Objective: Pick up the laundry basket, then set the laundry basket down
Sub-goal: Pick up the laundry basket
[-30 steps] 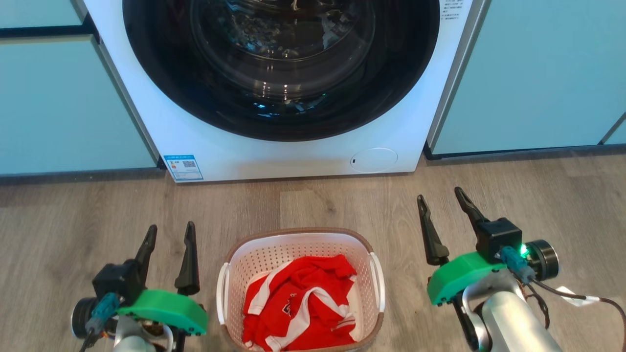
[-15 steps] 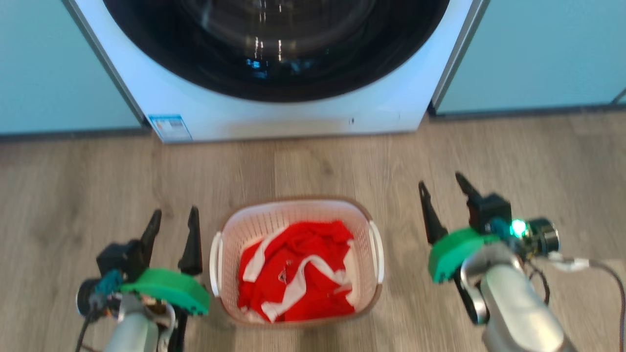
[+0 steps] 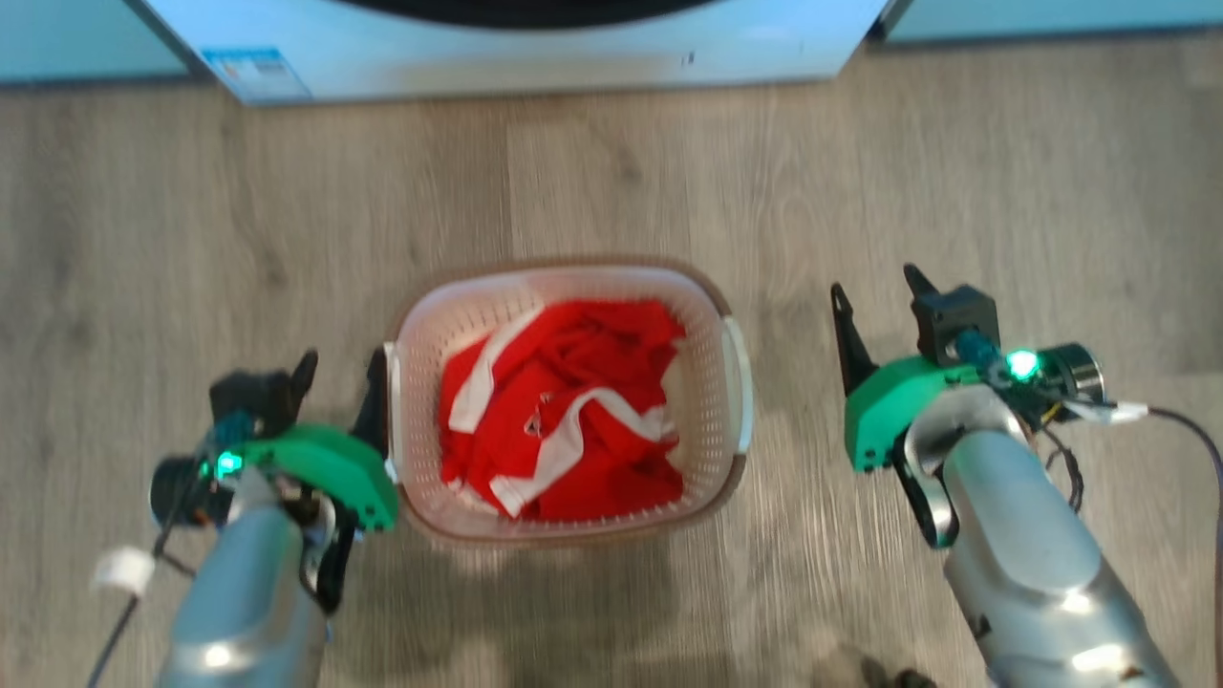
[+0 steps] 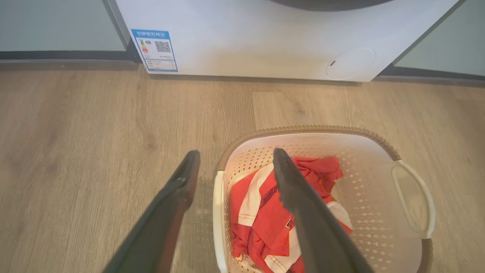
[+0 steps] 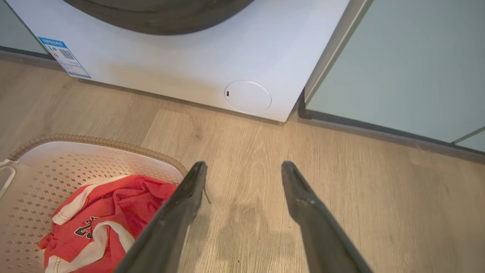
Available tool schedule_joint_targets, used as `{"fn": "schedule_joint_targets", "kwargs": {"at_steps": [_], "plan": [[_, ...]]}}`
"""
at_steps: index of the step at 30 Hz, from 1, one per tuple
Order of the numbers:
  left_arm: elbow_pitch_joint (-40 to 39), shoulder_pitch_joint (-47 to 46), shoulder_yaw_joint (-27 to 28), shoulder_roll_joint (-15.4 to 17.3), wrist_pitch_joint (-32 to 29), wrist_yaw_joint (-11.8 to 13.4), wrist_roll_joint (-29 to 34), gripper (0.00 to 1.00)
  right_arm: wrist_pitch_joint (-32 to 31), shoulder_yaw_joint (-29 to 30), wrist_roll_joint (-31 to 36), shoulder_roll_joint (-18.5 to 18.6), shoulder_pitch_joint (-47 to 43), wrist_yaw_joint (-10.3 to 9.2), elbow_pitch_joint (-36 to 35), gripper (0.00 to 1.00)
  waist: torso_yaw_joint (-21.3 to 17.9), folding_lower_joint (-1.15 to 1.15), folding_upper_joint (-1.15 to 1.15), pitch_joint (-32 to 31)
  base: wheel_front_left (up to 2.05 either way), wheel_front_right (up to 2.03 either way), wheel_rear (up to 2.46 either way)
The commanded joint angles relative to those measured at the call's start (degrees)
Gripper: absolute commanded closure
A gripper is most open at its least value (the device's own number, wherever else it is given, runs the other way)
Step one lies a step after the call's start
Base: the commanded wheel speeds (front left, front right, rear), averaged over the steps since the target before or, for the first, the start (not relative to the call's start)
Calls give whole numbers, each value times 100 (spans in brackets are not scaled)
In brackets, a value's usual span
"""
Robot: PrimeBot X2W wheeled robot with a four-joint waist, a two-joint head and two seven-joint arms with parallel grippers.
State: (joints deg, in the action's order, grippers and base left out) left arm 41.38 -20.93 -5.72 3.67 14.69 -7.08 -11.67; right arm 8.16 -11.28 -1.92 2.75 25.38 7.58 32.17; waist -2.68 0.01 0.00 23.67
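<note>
Basket (image 3: pixel 704 420) sits on the floor (image 3: pixel 611 172) in front of the washer (image 3: pixel 535 48), red-and-white shirt (image 3: pixel 564 411) inside. We note the left pincer (image 3: pixel 339 377) spread, just left of the basket's left handle (image 4: pixel 216 220): both fingers outside the rim; contact we cannot tell. Right pincer (image 3: pixel 874 287) also spread, empty, over bare floor near the right handle (image 3: pixel 740 382), apart from it
</note>
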Motion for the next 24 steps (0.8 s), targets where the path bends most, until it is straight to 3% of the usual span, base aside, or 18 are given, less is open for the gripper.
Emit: {"fn": "schedule_joint_targets", "kwargs": {"at_steps": [1, 10, 24], "plan": [[72, -245, 65, 201, 30, -15, 18, 0, 24, -138, -47, 12, 135, -9, -45, 0, -2, -1, 0, 440, 0, 0, 0], [1141, -923, -596, 323, 30, -39, -292, 0, 28, -402, -500, 12, 536, -9, 620, 0, 76, -1, 0, 1015, 0, 0, 0], [2052, -1863, -1746, 528, 30, -40, -1075, 0, -246, -1042, -1482, 12, 1222, -9, 1509, 0, 173, -1, 0, 1852, 0, 0, 0]]}}
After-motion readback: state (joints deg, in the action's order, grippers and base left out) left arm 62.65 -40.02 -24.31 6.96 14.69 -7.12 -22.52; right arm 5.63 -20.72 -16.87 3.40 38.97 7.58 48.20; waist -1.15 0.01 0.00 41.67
